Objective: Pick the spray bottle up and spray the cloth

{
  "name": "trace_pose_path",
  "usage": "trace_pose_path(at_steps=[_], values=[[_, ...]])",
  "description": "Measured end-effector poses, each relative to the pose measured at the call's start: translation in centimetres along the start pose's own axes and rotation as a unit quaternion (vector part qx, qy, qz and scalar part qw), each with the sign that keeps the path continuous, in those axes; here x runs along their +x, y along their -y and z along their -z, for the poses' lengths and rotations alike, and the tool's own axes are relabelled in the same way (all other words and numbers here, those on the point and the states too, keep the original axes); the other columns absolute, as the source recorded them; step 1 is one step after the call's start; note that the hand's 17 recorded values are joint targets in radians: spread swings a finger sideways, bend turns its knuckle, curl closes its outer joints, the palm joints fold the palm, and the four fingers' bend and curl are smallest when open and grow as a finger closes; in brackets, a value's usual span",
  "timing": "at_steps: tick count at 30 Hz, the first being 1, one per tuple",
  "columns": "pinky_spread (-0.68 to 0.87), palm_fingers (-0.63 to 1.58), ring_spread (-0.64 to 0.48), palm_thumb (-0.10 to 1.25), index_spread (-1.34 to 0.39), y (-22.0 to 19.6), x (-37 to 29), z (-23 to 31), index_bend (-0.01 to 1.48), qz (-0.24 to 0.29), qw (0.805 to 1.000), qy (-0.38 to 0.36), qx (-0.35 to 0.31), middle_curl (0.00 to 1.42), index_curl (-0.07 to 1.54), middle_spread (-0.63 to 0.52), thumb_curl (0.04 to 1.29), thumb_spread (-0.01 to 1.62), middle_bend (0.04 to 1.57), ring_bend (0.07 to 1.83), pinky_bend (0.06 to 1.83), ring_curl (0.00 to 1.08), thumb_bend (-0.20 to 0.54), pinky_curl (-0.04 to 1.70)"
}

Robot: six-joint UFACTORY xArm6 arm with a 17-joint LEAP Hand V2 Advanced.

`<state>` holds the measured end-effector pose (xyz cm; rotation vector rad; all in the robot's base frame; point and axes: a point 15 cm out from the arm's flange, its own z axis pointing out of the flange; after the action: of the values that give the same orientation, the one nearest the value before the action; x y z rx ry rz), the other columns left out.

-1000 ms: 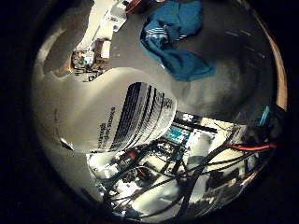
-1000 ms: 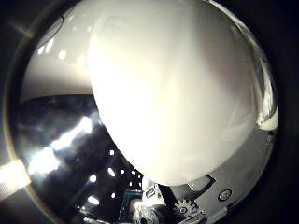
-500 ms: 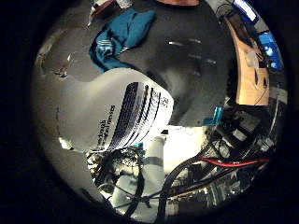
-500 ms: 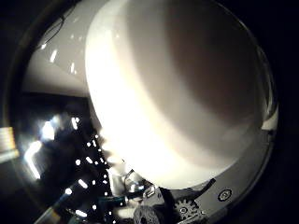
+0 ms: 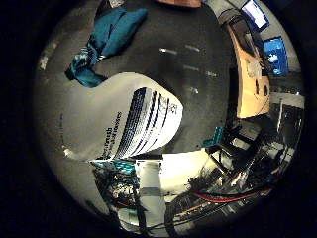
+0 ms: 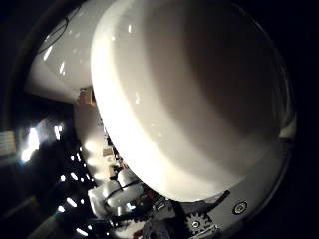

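The white spray bottle (image 5: 129, 124) with a black-and-white printed label lies close against my palm in the right little finger side palm view. It is held up over the dark table (image 5: 188, 59). In the right thumb side palm view its white body (image 6: 189, 90) fills most of the picture. A geared part of my right hand (image 6: 189, 221) shows beside the bottle. The teal cloth (image 5: 104, 40) lies crumpled on the table, away from the bottle. The bottle's nozzle is hidden.
A wooden desk surface (image 5: 250, 69) with a lit screen (image 5: 260, 14) stands past the table's edge. Robot parts and clutter (image 5: 168, 188) lie beneath the bottle.
The whole picture has swung in both views, so the hand has turned. The bottle stays fixed against the palm. The cloth now appears further left in the picture.
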<state>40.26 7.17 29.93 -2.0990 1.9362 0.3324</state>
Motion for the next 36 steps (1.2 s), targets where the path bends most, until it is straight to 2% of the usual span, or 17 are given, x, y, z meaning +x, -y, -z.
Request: trace_pose_path(at_steps=[6,14,21,28,32,36], values=[[-0.23,1.22,-0.15,0.98,-0.18,0.6,-0.5,1.0,1.21,0.009,1.0,-0.001,0.009,0.59,0.62,-0.1,0.57,1.15,1.34,1.45,0.99,0.56,-0.012,1.3],[-0.23,1.22,-0.15,0.98,-0.17,0.9,-1.7,6.4,1.21,0.021,1.0,0.002,0.021,0.59,0.62,-0.1,0.57,1.15,1.34,1.45,0.99,0.56,-0.012,1.3],[-0.23,1.22,-0.15,0.98,-0.18,1.4,-1.3,5.3,1.21,0.014,1.0,0.001,0.024,0.59,0.62,-0.1,0.57,1.15,1.34,1.45,0.99,0.56,-0.012,1.3],[-0.23,1.22,-0.15,0.98,-0.18,0.9,-1.0,1.1,1.21,0.009,1.0,0.004,0.015,0.59,0.62,-0.1,0.57,1.15,1.34,1.45,0.99,0.56,-0.012,1.3],[-0.23,1.22,-0.16,0.98,-0.18,1.1,-3.6,0.7,1.22,0.022,0.999,0.029,0.024,0.59,0.62,-0.1,0.57,1.15,1.34,1.45,0.99,0.56,-0.012,1.3],[-0.23,1.22,-0.16,0.98,-0.18,1.6,-7.8,2.6,1.22,0.034,0.995,0.082,0.049,0.59,0.62,-0.09,0.57,1.15,1.34,1.45,0.99,0.56,-0.012,1.3]])
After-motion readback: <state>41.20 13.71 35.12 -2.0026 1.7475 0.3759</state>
